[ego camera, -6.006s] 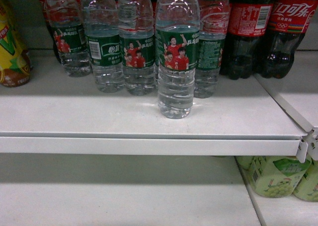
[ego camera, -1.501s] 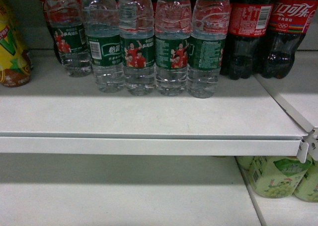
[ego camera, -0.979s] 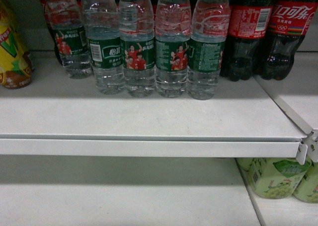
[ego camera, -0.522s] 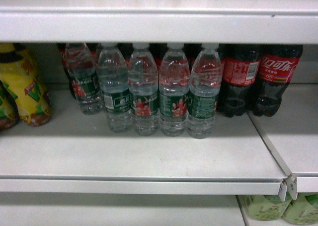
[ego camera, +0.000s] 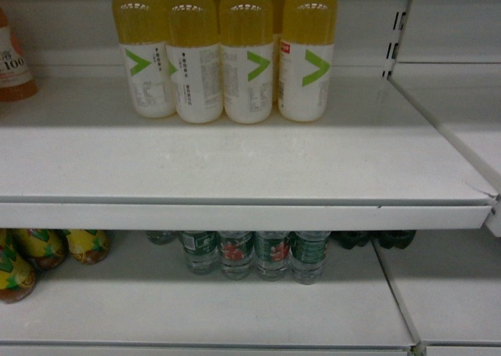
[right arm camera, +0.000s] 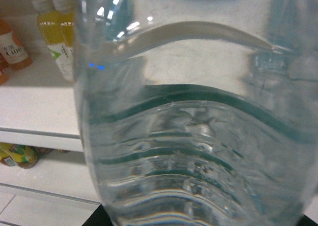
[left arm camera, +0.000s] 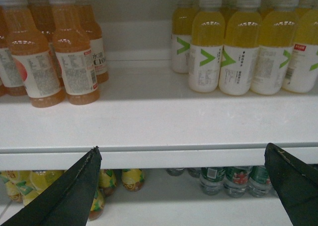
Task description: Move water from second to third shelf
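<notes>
In the left wrist view, the orange drink bottles (left arm camera: 64,57) stand at the far left of the upper shelf (left arm camera: 149,116), with the yellow drink bottles (left arm camera: 238,47) in a row well to their right on the same shelf. The left end effector (left arm camera: 184,186) points at the shelf's front lip with its two dark fingers (left arm camera: 74,191) spread wide apart and nothing between them. Below the lip, round yellow bottles (left arm camera: 119,179) sit at the left of the lower shelf (ego camera: 235,301) and green-labelled water bottles (left arm camera: 233,179) stand toward the right.

The head view shows the same layout: four yellow drinks at the back of the upper shelf, and underneath, a row of water bottles near the middle with dark cola bottles (ego camera: 376,239) just beside them on the right.

In the right wrist view, the water (right arm camera: 198,136) fills almost the whole picture, a clear ribbed bottle pressed close to the camera, raised about level with the upper shelf. The right end effector itself is hidden behind it, so I cannot tell how its jaws stand
</notes>
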Motion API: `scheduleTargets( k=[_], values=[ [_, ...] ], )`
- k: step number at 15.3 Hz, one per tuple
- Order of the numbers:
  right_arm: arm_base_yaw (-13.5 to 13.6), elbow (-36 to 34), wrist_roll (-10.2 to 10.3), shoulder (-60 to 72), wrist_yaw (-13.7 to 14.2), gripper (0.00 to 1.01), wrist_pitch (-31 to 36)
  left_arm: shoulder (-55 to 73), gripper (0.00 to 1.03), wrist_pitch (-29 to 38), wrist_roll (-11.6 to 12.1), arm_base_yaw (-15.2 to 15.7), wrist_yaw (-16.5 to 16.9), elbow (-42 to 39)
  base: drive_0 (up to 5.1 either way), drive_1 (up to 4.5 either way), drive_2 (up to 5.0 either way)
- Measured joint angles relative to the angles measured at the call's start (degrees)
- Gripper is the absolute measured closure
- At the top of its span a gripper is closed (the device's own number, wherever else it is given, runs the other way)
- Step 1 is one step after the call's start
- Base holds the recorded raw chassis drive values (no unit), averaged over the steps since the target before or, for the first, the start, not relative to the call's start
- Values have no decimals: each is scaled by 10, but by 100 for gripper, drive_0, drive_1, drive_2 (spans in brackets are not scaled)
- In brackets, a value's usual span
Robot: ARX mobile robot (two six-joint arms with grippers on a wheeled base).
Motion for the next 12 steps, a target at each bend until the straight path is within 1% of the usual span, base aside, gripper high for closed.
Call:
scheduleTargets(
  k=[2,3,6,12],
  values=[
    [0,2,0,0,0,61,3,0,5,1,0,0,0,0,0,0,0],
    [0,2,0,0,0,61,2,0,5,1,0,0,0,0,-363,86,280],
    [-3,2,0,0,5,61,0,0,5,-1,0,0,0,0,-439,110,335],
    [-3,2,0,0,2,61,-2,0,5,0,0,0,0,0,-471,152,348]
  ],
)
